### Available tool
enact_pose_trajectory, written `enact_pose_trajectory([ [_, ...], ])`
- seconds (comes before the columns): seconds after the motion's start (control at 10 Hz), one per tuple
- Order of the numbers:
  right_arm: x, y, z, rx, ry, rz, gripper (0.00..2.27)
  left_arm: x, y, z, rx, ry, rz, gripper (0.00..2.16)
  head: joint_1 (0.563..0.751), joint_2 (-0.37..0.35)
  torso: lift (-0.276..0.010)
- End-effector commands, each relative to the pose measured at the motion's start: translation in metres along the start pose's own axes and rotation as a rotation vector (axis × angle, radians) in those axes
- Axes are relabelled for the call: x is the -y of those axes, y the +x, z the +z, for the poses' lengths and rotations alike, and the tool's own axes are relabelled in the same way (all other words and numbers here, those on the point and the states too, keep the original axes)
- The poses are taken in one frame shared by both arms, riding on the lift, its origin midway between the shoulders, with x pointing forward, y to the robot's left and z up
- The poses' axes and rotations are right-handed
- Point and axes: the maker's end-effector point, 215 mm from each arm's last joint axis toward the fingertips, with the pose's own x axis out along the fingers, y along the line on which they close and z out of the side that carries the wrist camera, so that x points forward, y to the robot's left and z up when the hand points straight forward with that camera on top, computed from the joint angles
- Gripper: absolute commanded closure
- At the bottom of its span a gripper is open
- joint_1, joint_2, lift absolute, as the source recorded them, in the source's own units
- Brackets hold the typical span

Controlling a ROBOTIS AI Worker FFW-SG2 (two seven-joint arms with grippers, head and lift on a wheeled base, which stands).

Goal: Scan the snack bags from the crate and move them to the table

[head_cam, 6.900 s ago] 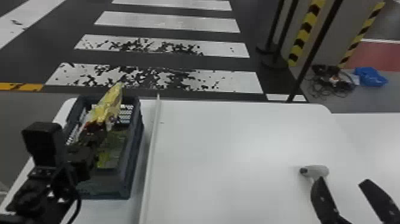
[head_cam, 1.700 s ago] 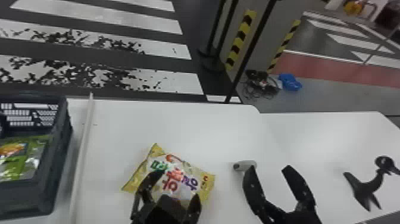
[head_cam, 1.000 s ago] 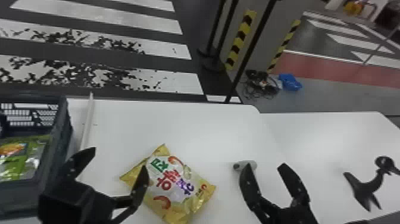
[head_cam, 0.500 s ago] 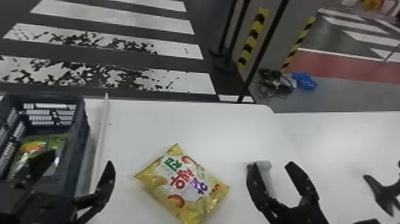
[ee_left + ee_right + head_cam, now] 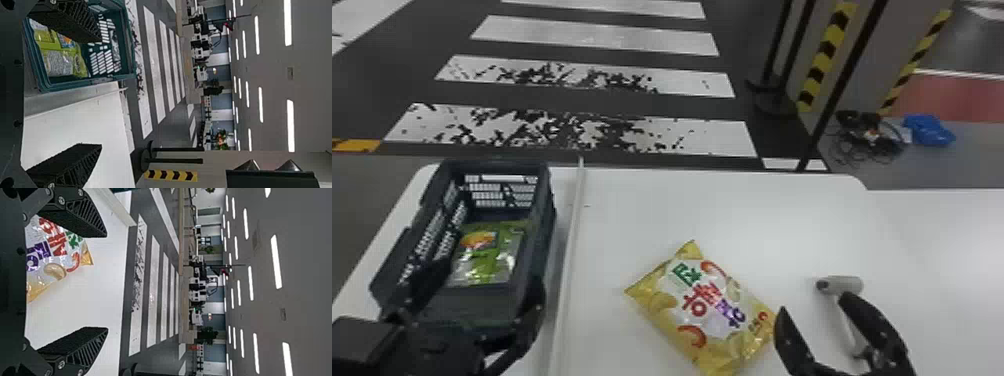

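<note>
one crate (image 5: pixel 547 215) holds green packaging (image 5: pixel 487 257), with one yellow bag (image 5: pixel 704 305) on the table (image 5: pixel 757 215).

I can pass into the open crate (image 5: pixel 546 220) between its walls; low across the desk (image 5: pixel 782 220), the white strip (image 5: pixel 572 240), yellow bag (image 5: pixel 704 305) and scanner (image 5: pixel 844 284) block me.
</note>
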Motion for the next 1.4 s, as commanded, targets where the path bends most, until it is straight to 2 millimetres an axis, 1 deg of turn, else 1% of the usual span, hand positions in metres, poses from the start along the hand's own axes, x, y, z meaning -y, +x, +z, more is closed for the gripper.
enact_pose_trajectory([
  [0.0,-0.026,-0.002,-0.026,-0.074,-0.042,0.048,0.15,-0.016,-0.008,-0.008,-0.017,0.004,0.024,0.04,0.695,-0.086,-0.095],
  [0.1,-0.037,-0.004,-0.036,-0.096,-0.062,0.069,0.14,-0.024,-0.01,-0.01,-0.023,-0.008,0.028,0.04,0.695,-0.039,-0.095],
  [0.2,-0.049,-0.005,-0.044,-0.112,-0.092,0.093,0.13,-0.033,-0.013,-0.01,-0.024,-0.014,0.039,0.04,0.695,-0.016,-0.095],
  [0.3,-0.062,-0.007,-0.056,-0.136,-0.12,0.118,0.13,-0.035,-0.013,-0.012,-0.027,-0.014,0.038,0.04,0.695,0.029,-0.095],
  [0.4,-0.072,-0.008,-0.062,-0.143,-0.148,0.123,0.13,-0.035,-0.013,-0.013,-0.03,-0.014,0.037,0.04,0.695,0.064,-0.095],
  [0.6,-0.087,-0.011,-0.068,-0.137,-0.244,0.115,0.14,-0.034,-0.011,-0.013,-0.03,-0.018,0.03,0.04,0.695,0.095,-0.095],
  [0.8,-0.095,-0.01,-0.08,-0.118,-0.334,0.105,0.14,-0.033,-0.011,-0.014,-0.031,-0.019,0.025,0.04,0.695,0.119,-0.095],
  [1.0,-0.106,-0.008,-0.1,-0.115,-0.431,0.118,0.16,-0.033,-0.011,-0.016,-0.035,-0.019,0.026,0.04,0.695,0.129,-0.095],
  [1.1,-0.107,-0.006,-0.113,-0.132,-0.456,0.12,0.16,-0.032,-0.011,-0.015,-0.034,-0.016,0.022,0.04,0.695,0.144,-0.095],
  [1.2,-0.103,-0.003,-0.125,-0.156,-0.469,0.12,0.16,-0.032,-0.011,-0.016,-0.035,-0.013,0.018,0.04,0.695,0.157,-0.095],
  [1.3,-0.101,0.0,-0.131,-0.17,-0.479,0.12,0.16,-0.032,-0.011,-0.017,-0.037,-0.011,0.017,0.04,0.695,0.158,-0.095],
])
